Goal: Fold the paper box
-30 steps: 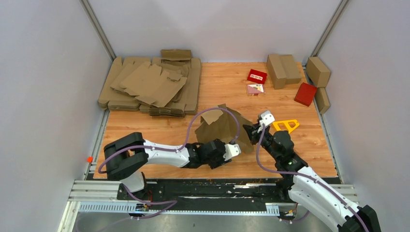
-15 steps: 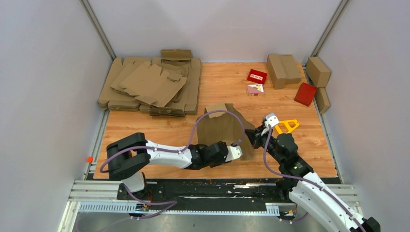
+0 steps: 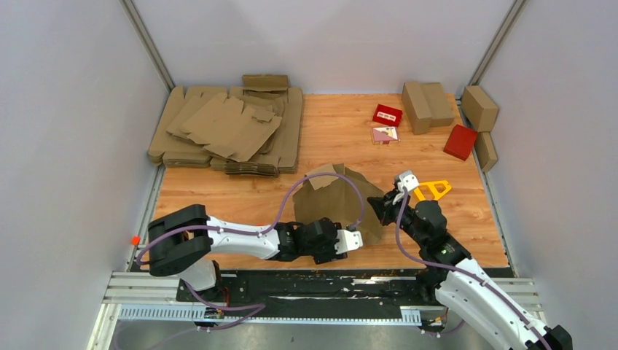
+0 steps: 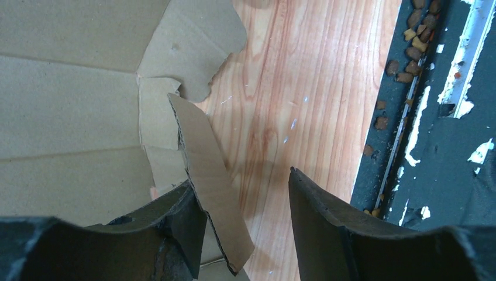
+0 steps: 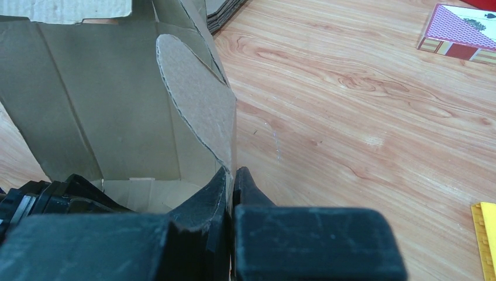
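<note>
Near the middle of the worktop's (image 3: 331, 127) near edge, the left gripper (image 3: 353, 240) has its jaws parted, a loose flap of the half-raised paper box (image 3: 331, 200) lying along one finger inside the gap, while the right gripper (image 3: 380, 207) pinches the box's rounded right-hand flap.

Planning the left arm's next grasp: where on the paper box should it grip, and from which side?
Probably the narrow flap at the paper box's near edge, from the near side: it stands thin inside the open left gripper. The right gripper pinches the rounded flap.
</note>
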You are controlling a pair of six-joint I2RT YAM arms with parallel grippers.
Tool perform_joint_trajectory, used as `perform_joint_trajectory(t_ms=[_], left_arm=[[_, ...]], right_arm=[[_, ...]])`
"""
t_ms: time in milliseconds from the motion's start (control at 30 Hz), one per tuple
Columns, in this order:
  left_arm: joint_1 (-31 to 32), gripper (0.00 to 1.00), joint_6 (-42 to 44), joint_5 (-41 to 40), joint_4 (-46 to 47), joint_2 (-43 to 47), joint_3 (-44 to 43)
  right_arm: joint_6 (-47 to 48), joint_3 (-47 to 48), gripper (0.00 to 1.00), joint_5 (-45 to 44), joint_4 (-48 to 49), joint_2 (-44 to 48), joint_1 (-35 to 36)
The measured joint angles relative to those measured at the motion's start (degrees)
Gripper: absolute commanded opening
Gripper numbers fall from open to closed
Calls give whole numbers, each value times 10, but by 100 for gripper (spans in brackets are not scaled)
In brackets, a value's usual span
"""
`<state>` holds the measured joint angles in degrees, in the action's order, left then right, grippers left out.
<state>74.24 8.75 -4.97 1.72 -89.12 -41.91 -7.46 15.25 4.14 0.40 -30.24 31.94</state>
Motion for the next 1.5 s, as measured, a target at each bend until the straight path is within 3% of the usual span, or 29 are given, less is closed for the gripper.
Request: perform_joint_trajectory(t_ms=[433, 667, 833, 1200, 1500], left_arm=[[0, 59, 0, 31, 11, 8, 4], [0, 40, -2, 70, 0, 11, 3], [-1, 52, -5, 93, -20, -16, -24], [-12, 60, -7, 132, -71, -78, -89], [-35, 75, -36, 145, -113, -38, -91]], right_arm=[[0, -3, 0, 0, 3, 0, -3], [0, -4, 0, 1, -2, 0, -4], [0, -4, 0, 0, -3, 0, -6], [0, -8, 0, -5, -2, 11, -6], [-1, -6, 0, -38, -7, 3, -7]])
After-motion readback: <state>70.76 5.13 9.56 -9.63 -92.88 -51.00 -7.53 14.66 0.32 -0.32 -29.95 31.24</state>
